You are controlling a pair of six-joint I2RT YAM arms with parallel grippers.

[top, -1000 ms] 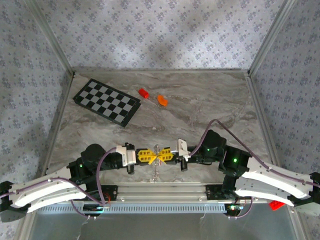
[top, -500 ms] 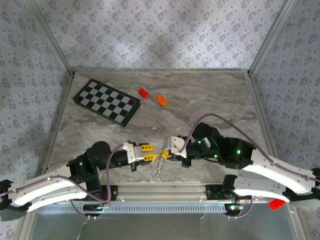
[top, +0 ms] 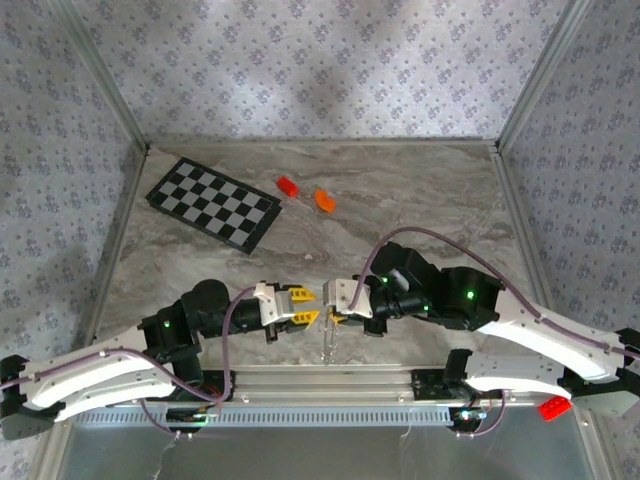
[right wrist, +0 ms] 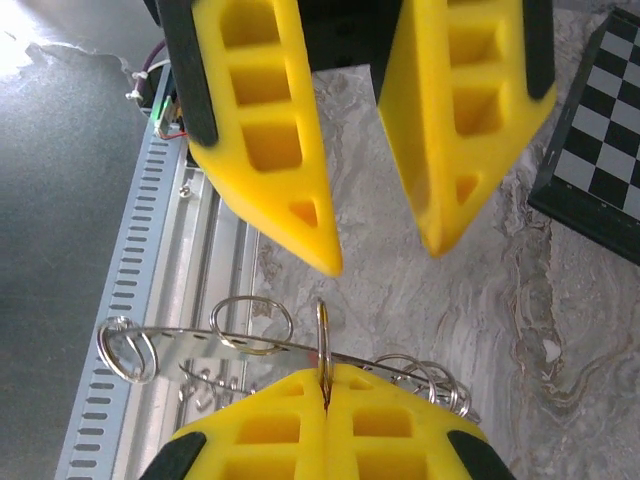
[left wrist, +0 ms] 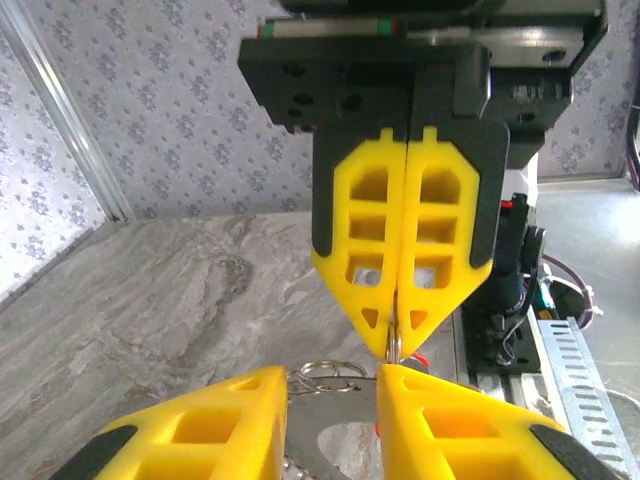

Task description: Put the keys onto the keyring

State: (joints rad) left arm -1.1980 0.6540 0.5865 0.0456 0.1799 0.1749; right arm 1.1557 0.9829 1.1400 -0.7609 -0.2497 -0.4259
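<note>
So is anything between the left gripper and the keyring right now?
Nothing visible is. The left gripper is open and faces the keyring across an open gap. The right gripper is shut on the keyring from the opposite side, so it does not sit between them.

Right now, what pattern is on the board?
Black and silver-grey checks on the board; clearest in the top external view.
</note>
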